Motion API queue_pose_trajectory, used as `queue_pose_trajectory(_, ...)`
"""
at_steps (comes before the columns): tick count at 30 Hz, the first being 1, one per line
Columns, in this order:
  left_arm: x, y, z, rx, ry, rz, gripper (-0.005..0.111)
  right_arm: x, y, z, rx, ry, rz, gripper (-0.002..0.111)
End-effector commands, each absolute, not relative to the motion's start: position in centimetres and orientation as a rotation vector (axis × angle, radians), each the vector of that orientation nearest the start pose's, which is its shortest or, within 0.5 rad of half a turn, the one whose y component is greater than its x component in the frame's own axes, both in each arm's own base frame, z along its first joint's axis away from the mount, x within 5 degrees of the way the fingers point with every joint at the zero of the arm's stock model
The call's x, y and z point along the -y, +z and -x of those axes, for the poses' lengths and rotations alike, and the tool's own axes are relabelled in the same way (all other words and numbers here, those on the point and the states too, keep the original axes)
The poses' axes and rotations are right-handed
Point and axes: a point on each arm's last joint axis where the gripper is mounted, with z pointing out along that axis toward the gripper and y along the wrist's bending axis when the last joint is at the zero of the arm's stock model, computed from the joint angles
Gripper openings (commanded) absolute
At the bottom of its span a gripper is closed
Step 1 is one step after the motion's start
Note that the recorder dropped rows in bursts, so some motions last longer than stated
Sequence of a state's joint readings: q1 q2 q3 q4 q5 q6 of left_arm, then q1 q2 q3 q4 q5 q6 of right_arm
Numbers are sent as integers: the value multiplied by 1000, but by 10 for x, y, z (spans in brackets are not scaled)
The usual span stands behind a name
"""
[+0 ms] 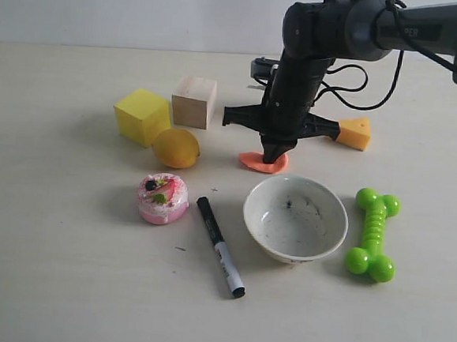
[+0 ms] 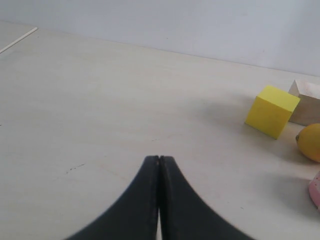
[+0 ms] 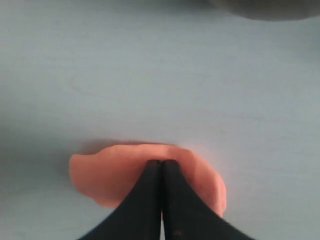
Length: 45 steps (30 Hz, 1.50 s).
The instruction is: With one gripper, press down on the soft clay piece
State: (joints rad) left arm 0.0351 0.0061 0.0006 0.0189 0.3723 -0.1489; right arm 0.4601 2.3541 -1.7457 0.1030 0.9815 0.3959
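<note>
Sets the right gripper (image 1: 273,155) tip-down on the clay piece (image 1: 253,163), fingers pinched together and gripping nothing, tips touching the clay's upper face. Shows the clay lying flat on the table (image 1: 62,277), between the lemon (image 1: 176,148) and the cheese wedge (image 1: 356,133), just behind the bowl (image 1: 250,212). Holds the left gripper (image 2: 159,159) closed too, empty, over bare table, apart from the yellow cube (image 2: 271,110).
</note>
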Motion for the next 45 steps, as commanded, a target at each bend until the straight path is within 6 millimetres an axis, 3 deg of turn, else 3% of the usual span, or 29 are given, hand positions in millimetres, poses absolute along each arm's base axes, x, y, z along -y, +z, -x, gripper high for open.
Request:
queue_pose_trajectory(1,-2,180,-53,-1842,-69,158,0,-216,67,-400,-3176,144,34,0)
queue_pose_trajectory(14,-2,180,-53,-1842,-66,155,0,-216,71,-401,-3164,135,50,0)
queue_pose_trajectory(22,-2,180,-53,-1842,-69,159,0,-213,100,-412,-3061,54,142,0)
queue_pose_trajectory(30,-2,180,-53,-1842,-69,159,0,-218,117,-422,-3002,85,143,0)
queue_pose_trajectory(37,-2,180,-53,-1842,-69,159,0,-220,129,-428,-2974,96,145,14)
queue_pose_trajectory(45,-2,180,-53,-1842,-70,160,0,-217,129,-425,-3014,42,159,17)
